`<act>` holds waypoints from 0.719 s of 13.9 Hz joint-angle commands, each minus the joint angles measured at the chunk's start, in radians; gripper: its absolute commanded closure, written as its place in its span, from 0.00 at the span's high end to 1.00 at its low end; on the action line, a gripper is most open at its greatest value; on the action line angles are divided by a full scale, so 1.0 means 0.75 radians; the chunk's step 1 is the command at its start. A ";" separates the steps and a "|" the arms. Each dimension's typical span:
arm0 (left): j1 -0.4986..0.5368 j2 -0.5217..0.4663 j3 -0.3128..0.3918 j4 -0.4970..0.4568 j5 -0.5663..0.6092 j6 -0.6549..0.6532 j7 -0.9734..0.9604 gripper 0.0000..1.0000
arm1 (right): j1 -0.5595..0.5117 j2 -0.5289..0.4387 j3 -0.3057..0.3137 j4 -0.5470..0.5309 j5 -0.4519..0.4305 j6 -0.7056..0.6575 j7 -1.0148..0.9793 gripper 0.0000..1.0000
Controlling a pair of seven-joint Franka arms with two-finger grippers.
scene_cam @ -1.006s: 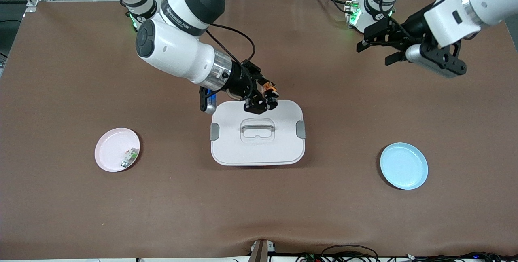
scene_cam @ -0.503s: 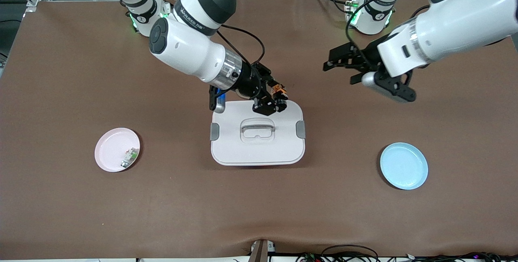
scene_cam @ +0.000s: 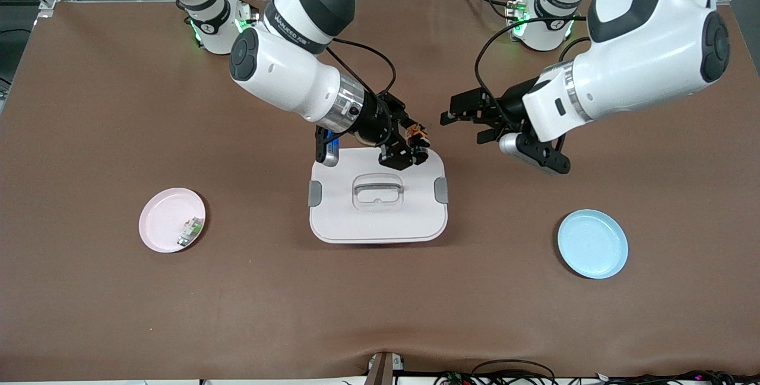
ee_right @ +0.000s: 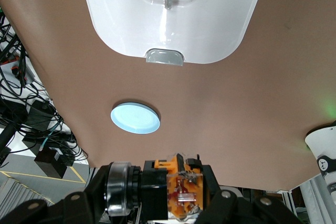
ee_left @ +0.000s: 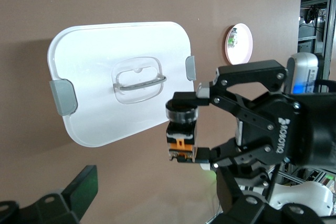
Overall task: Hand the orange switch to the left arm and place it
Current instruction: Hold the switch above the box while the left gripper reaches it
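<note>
The orange switch, black with orange markings, hangs in the air just above the edge of the box that lies farthest from the front camera. My right gripper is shut on it. In the right wrist view the switch sits clamped between the jaws, with the white box lid below. My left gripper is open over the table beside the box, a short gap from the switch, on the left arm's side. The left wrist view shows the switch straight ahead, apart from its fingers.
A pink plate holding a small green-and-white part lies toward the right arm's end. A blue plate lies toward the left arm's end, also seen in the right wrist view. Brown cloth covers the table.
My left arm swung down from near its base toward the switch, its gripper staying open. My right gripper carried the switch a little toward the left arm's end.
</note>
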 commanded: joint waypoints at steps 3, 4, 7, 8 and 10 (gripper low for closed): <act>-0.039 0.040 0.003 0.013 -0.026 0.038 0.012 0.92 | 0.014 0.022 -0.008 0.044 0.004 -0.015 0.022 0.30; -0.041 0.048 0.003 0.013 -0.026 0.049 0.010 0.90 | 0.014 0.022 -0.008 0.046 0.004 -0.015 0.022 0.30; -0.055 0.067 0.003 0.013 -0.026 0.063 0.010 0.85 | 0.014 0.022 -0.008 0.046 0.008 -0.011 0.020 0.30; -0.063 0.069 0.003 0.013 -0.026 0.065 0.010 0.85 | 0.014 0.022 -0.006 0.046 0.010 -0.002 0.018 0.30; -0.078 0.065 0.003 0.013 -0.026 0.065 0.004 0.85 | 0.014 0.022 -0.006 0.046 0.022 0.004 0.016 0.28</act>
